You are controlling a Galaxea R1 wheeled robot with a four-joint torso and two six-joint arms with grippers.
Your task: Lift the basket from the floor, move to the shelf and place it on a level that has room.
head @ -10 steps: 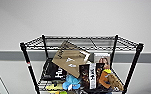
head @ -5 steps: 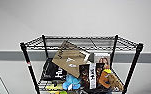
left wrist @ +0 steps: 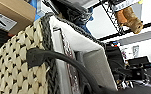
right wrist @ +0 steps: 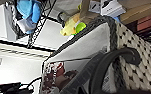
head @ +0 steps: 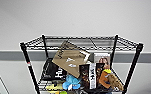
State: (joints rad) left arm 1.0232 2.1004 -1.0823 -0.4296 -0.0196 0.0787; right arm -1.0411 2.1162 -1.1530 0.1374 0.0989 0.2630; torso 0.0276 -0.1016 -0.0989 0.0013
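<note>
**Operator:** Up at the rack, what has changed in the last second?

**Spotter:** Nothing you could act on. The head view matches the two earlier pictures: the shelf [head: 79, 62] sits in the same place against the pale wall, so your base and torso have held position. The top level [head: 91, 42] is bare black wire between its four post tips, and my reading is that it is the tier with room. The tier below is crowded: a tan cardboard piece [head: 69, 58], a blue soft toy [head: 71, 83] and an orange-brown plush toy [head: 110, 80] among boxes and printed packs.

**Operator:** So where is the basket?

**Spotter:** Close against both wrists. In the left wrist view the basket [left wrist: 21, 67] shows its cream and dark weave, dark braided rim and white cloth lining, with one dark loop handle [left wrist: 56, 60] arching across the front. In the right wrist view the basket [right wrist: 131, 50] shows the same weave and the other loop handle [right wrist: 111, 62]. Shelf goods hang just behind it in both, so I judge you are carrying it at the rack, below the top tier, and not yet set down.

**Operator:** And the pincers?

**Spotter:** You cannot read them from these pictures. How wide either stands, or whether it grips a handle, I cannot tell.
</note>
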